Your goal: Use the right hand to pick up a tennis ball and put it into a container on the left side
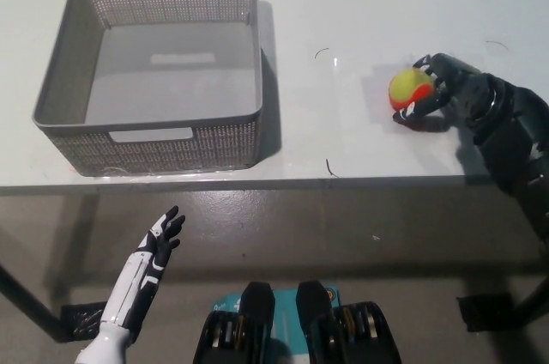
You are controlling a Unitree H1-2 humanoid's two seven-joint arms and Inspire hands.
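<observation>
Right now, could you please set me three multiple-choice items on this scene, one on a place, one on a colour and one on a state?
1. Where does the yellow and orange tennis ball lie?
A. in the basket
B. on the white table's right part
C. on the floor

2. What colour is the perforated plastic basket?
A. grey
B. blue
C. red

3. What is the black right hand doing?
A. resting below the table
B. hovering over the basket
C. closing round the ball on the white table

Answers: 1 B, the ball sits on the tabletop far right of the basket; 2 A, its mesh walls are grey; 3 C, its fingers wrap the ball, while the white left hand hangs open below the table edge.
</observation>
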